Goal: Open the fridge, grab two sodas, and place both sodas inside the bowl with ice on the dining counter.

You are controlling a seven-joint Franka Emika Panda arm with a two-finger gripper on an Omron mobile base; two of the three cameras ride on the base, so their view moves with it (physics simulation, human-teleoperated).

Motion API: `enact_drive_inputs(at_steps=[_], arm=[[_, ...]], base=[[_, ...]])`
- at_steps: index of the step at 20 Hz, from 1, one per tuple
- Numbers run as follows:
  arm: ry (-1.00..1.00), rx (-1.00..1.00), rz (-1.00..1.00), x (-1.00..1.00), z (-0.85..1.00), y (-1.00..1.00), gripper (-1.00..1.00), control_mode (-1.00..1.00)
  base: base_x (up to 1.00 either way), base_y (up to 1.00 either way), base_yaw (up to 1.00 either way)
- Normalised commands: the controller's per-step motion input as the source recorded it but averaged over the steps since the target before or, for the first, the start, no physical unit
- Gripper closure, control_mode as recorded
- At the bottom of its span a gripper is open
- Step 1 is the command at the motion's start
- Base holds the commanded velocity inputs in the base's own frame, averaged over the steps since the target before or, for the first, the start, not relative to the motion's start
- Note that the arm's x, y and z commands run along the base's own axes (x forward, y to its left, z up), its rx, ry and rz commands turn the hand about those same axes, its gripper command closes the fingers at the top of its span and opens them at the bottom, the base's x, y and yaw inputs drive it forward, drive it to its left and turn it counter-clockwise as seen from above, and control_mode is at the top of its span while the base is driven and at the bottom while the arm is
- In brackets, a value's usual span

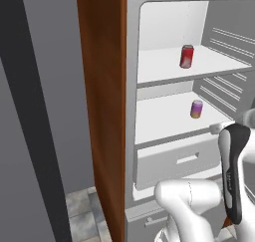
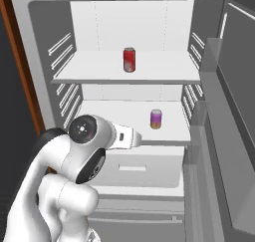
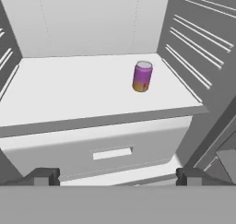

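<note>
Left base view: the fridge (image 1: 164, 151) stands open in front of you. The red soda (image 1: 187, 56) is upright on the upper shelf (image 1: 164, 66), and the purple soda (image 1: 196, 109) is upright on the lower shelf (image 1: 159, 121), toward its right side. The arm comes up at the lower right with the hand aimed into the fridge. You can't read the tool's state from here.

Right base view: same layout from the other side. The red soda (image 2: 129, 60) sits mid-shelf up top, and the purple soda (image 2: 156, 119) is lower and a bit further right. The open fridge door (image 2: 229, 111) is on the right. The wrist points at the lower shelf edge, short of the purple can.

Hand view: the tool (image 3: 118, 177) has its tips spread wide apart, holding nothing. The drawer (image 3: 106, 147) lies just below the shelf lip. The purple soda (image 3: 142, 76) stands upright, ahead of the tool and slightly right of its centreline, well apart from the tips. Its long axis is vertical, so I'd judge you need to go forward, nudge right and straddle the can from the sides.
</note>
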Motion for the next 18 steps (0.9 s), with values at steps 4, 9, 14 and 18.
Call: enact_drive_inputs(at_steps=[4, 9, 14, 18], arm=[[0.00, 0.00, -0.01, 0.33, -0.09, -0.16, -1.00, -1.00], [-0.01, 0.00, -0.02, 0.30, 0.00, -0.14, -1.00, -1.00], [-0.05, 0.03, 0.00, 0.34, 0.00, -0.17, -1.00, -1.00], [-0.06, 0.07, 0.00, 0.48, 0.00, -0.01, -1.00, -1.00]], base=[[0.00, 0.00, 0.00], [0.00, 0.00, 0.00], [0.00, 0.00, 0.00], [0.00, 0.00, 0.00]])
